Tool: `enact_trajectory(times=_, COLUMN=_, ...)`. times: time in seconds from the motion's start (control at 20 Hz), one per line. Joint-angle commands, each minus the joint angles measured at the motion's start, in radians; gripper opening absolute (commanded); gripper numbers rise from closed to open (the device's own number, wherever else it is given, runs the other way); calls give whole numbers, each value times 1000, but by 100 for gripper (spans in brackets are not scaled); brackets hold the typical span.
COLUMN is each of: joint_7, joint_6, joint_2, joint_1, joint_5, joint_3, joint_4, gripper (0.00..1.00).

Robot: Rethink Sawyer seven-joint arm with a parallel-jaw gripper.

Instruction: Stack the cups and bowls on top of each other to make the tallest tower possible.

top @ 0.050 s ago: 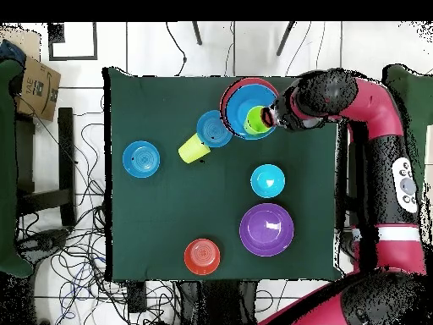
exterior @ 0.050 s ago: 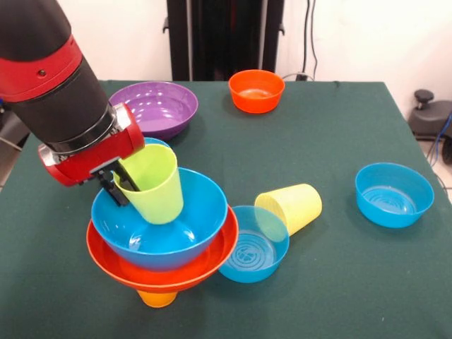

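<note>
The tool pinches the rim of the lime green cup, mouth up and tilted, inside the large blue bowl atop the tower, whose upright axis lies directly below. Visible: three cups, counting the yellow cup on its side beside the tower, and seven bowls clearly.

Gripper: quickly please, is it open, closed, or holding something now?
Gripper: closed on the rim of the green cup, holding it over the blue bowl of the tower.
</note>
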Motion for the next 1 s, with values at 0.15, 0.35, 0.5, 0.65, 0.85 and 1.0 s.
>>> enact_trajectory(times=0.15, joint_7=-425, joint_6=-11, joint_2=1, joint_1=54, joint_5=-86, joint_3=-24, joint_4=-111, gripper=0)
enact_trajectory(times=0.35, joint_7=-440, joint_6=19, joint_2=5, joint_1=77, joint_5=-90, joint_3=-24, joint_4=-164, gripper=0)
enact_trajectory(times=0.5, joint_7=-444, joint_6=29, joint_2=6, joint_1=93, joint_5=-89, joint_3=-30, joint_4=-186, gripper=0)
enact_trajectory(times=0.65, joint_7=-440, joint_6=18, joint_2=5, joint_1=98, joint_5=-81, joint_3=-39, joint_4=-180, gripper=0)
enact_trajectory(times=0.85, joint_7=-441, joint_6=5, joint_2=9, joint_1=104, joint_5=-72, joint_3=-46, joint_4=-178, gripper=0)
enact_trajectory(times=1.0, joint_7=-443, joint_6=-2, joint_2=13, joint_1=104, joint_5=-67, joint_3=-48, joint_4=-176, gripper=0)
